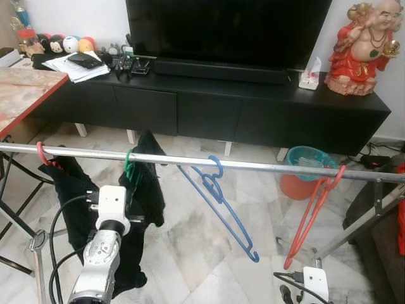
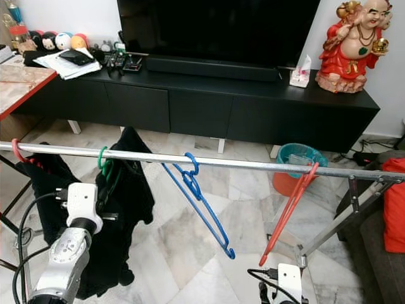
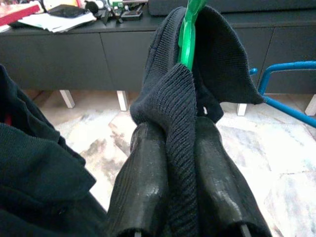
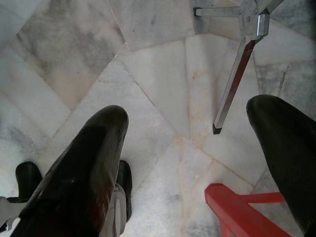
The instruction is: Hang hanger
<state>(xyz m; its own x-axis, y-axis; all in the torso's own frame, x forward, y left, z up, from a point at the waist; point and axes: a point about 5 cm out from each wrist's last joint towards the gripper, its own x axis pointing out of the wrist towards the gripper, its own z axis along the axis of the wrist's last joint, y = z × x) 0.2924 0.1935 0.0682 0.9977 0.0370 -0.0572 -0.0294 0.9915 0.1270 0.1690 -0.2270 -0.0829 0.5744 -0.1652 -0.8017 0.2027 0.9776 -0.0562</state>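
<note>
metal rail [image 1: 266, 166], four hangers hooked over it

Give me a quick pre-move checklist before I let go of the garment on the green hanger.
1. Green hanger hooked over the metal rail: ok, its hook sits over the rail.
2. Left gripper grip: ok, shut on a fold of the black garment just below the hanger.
3. Garment seated evenly on the hanger: cannot tell, the cloth hides the hanger's arms.
4. Neighbours: ok, the blue hanger hangs apart on the rail, tilted, on the robot's right of the garment.
5. Right gripper: ok, open, holding nothing, pointing at the marble floor above the red hanger.
</note>
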